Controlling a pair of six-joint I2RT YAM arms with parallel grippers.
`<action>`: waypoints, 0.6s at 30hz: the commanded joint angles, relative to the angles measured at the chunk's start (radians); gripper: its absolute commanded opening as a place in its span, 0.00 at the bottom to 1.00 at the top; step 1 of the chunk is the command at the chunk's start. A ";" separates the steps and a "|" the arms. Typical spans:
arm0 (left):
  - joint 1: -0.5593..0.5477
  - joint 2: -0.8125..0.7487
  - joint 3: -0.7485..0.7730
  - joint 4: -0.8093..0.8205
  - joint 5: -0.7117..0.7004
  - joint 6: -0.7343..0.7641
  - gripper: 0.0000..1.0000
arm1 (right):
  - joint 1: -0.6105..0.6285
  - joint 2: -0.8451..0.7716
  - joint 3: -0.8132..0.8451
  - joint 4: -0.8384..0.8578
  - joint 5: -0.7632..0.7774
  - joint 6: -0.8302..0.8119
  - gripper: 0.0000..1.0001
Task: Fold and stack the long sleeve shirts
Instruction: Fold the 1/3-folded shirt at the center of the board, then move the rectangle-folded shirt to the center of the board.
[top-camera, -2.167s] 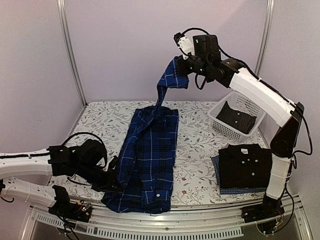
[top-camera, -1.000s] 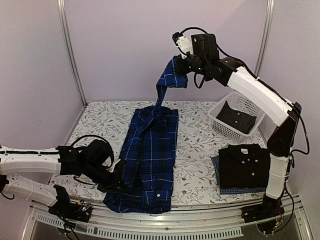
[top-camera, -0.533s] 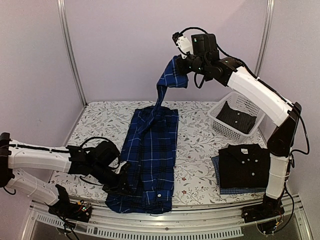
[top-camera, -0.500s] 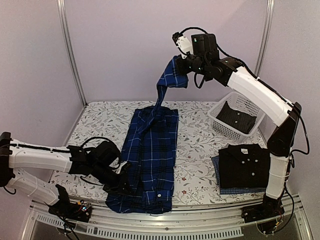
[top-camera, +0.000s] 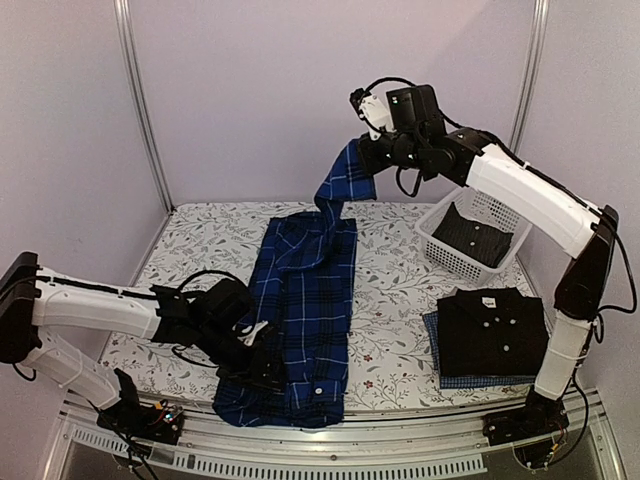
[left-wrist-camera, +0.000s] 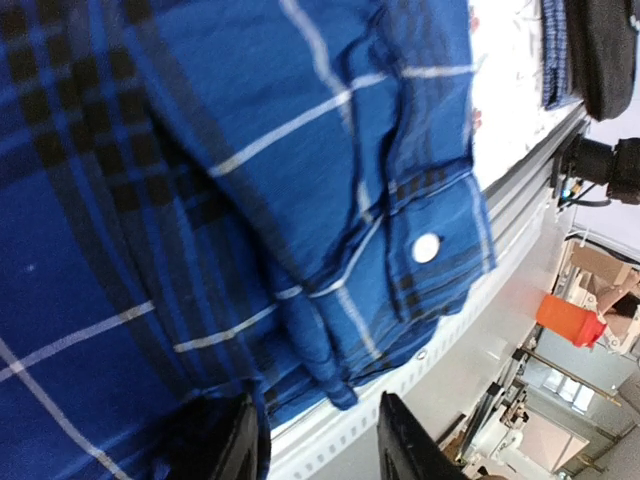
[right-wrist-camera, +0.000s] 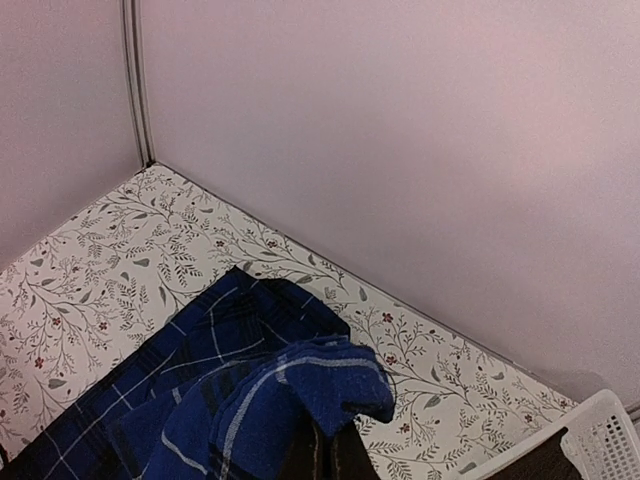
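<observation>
The dark blue plaid shirt (top-camera: 305, 300) lies lengthwise in a long strip down the middle of the table. One sleeve rises from its far end to my right gripper (top-camera: 368, 160), which is shut on the cuff high above the table. In the right wrist view the cloth (right-wrist-camera: 250, 400) bunches over the closed right gripper (right-wrist-camera: 335, 455). My left gripper (top-camera: 262, 372) rests low on the shirt's near left part. In the left wrist view it (left-wrist-camera: 320, 450) stands open, with the folded hem and a white button (left-wrist-camera: 427, 248) just beyond the fingertips (left-wrist-camera: 410, 440).
A folded black shirt (top-camera: 492, 330) lies on a blue check shirt (top-camera: 465, 381) at the front right. A white lattice basket (top-camera: 440, 250) with dark cloth (top-camera: 470, 235) stands at the back right. The table's metal front rail (top-camera: 400, 455) runs just below the plaid hem.
My left gripper has slid right along the plaid shirt's near part and opened, letting go of the cloth. The right gripper has shifted a little right and down with the sleeve.
</observation>
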 joint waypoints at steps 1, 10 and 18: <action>0.008 -0.037 0.130 -0.085 -0.079 0.086 0.45 | 0.010 -0.110 -0.181 -0.002 -0.120 0.124 0.00; 0.267 0.027 0.305 -0.021 -0.124 0.183 0.45 | 0.046 -0.167 -0.506 0.049 -0.242 0.285 0.00; 0.483 0.331 0.529 0.131 -0.162 0.277 0.43 | 0.060 -0.103 -0.612 0.119 -0.352 0.387 0.00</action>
